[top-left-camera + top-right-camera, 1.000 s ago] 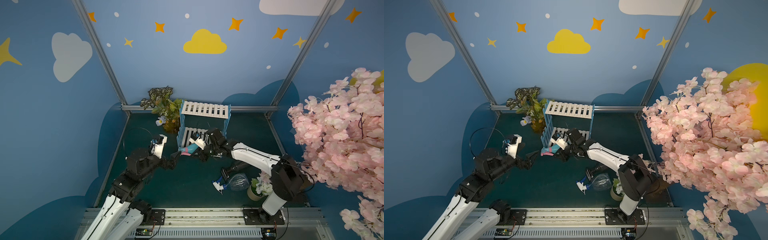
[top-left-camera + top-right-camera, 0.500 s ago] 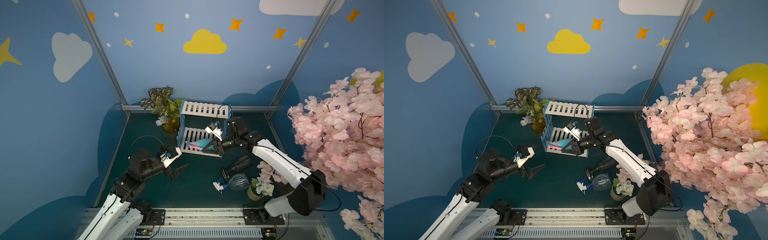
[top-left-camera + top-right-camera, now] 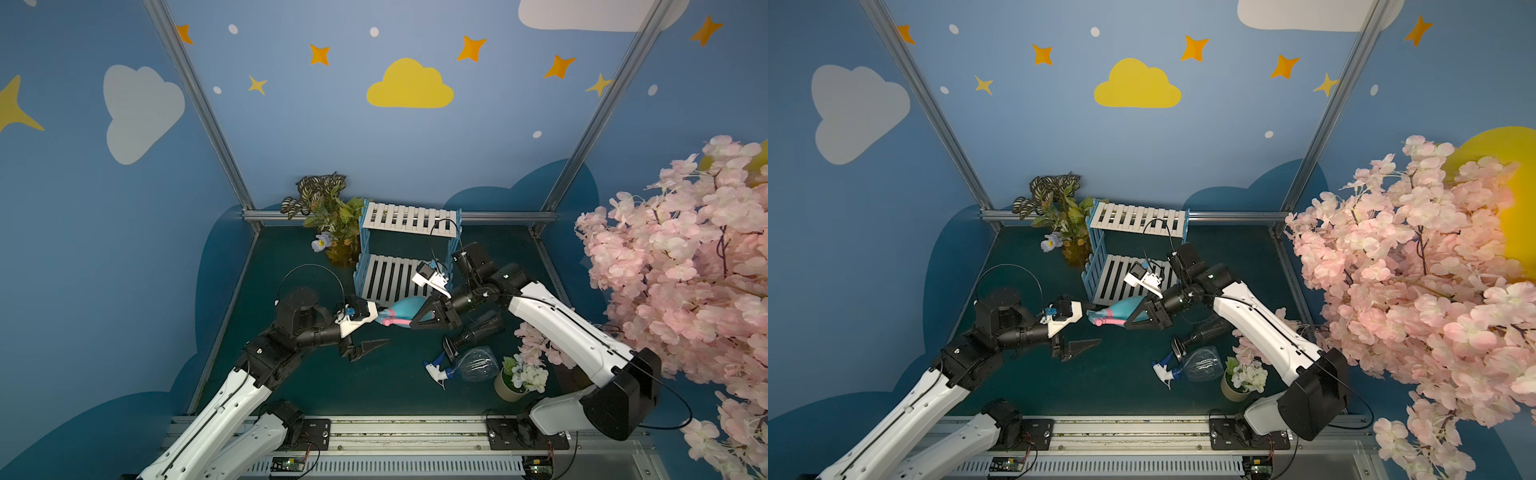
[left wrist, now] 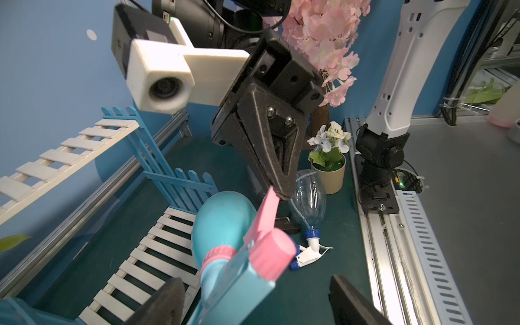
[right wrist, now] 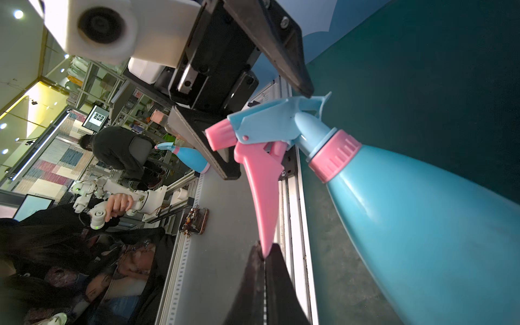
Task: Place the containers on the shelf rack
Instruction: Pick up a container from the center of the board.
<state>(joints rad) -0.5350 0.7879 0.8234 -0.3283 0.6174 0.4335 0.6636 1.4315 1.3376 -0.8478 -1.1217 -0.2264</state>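
The light blue bottle [image 3: 401,309] lies on its side near the middle of the bench [image 3: 374,395]. It is just in front of the shelf rack [image 3: 384,274], which stands at 12 o'clock against the back rail. In both top views the bottle's spray head points to about 8 o'clock. Its rounded body points to 2 o'clock, at the front edge of the rack's lower shelf (whether it rests on the slats or hangs just clear of them cannot be told).

The right gripper [image 3: 415,325] reaches in from 3 o'clock. Its jaws are pressed together on the tip of the bottle's pink trigger [image 5: 261,197], and the right wrist view shows that tip pinched between them. The left gripper [image 4: 254,281] comes in from 8 o'clock with its jaws parted, one on either side of the spray head. The left wrist view shows a gap between the head and one jaw, so they hold nothing.

The dark bottle [image 3: 478,332] and the clear bottle [image 3: 473,368] lie on their sides at about 4 o'clock on the bench, close together, beneath the right arm. Just beside the clear one, further out towards 4 o'clock, stands the cream pot of white flowers [image 3: 509,386]. The amber plant vase [image 3: 343,251] stands at 11 o'clock, just beside the rack's 9 o'clock side.
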